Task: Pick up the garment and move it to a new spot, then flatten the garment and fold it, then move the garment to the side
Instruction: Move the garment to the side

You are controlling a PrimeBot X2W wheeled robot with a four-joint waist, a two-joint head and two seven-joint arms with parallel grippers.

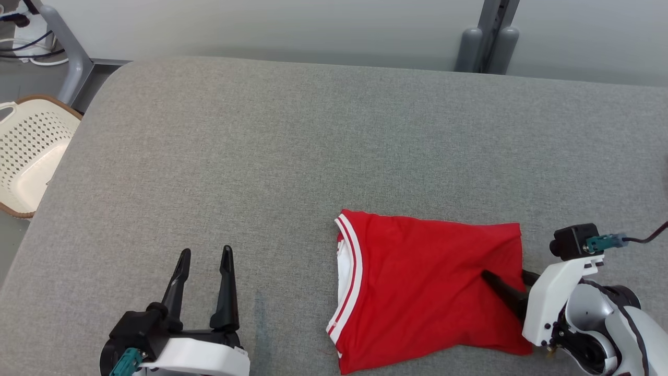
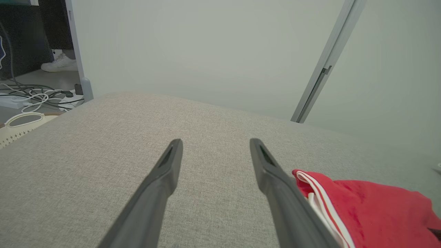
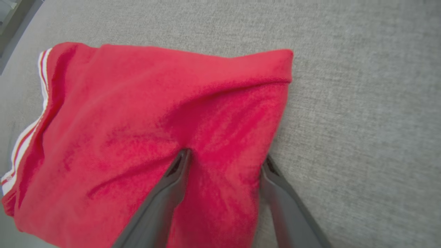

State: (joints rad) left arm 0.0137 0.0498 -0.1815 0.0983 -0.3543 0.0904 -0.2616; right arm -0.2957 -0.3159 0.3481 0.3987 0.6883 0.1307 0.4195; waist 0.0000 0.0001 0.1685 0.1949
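Right wrist view: right pincer [image 3: 225, 155] wide open astride the right edge of the folded red garment [image 3: 137, 103] on the grey worktop [image 3: 361, 103], left pincer [image 1: 205, 250] wide and empty; soft, light, floppy cloth, probably best pinched through all layers there.

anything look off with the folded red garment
Slightly: the red garment lies skewed on the grey table, its near edge slanted, and a ridge of cloth is bunched up inside the open right gripper.
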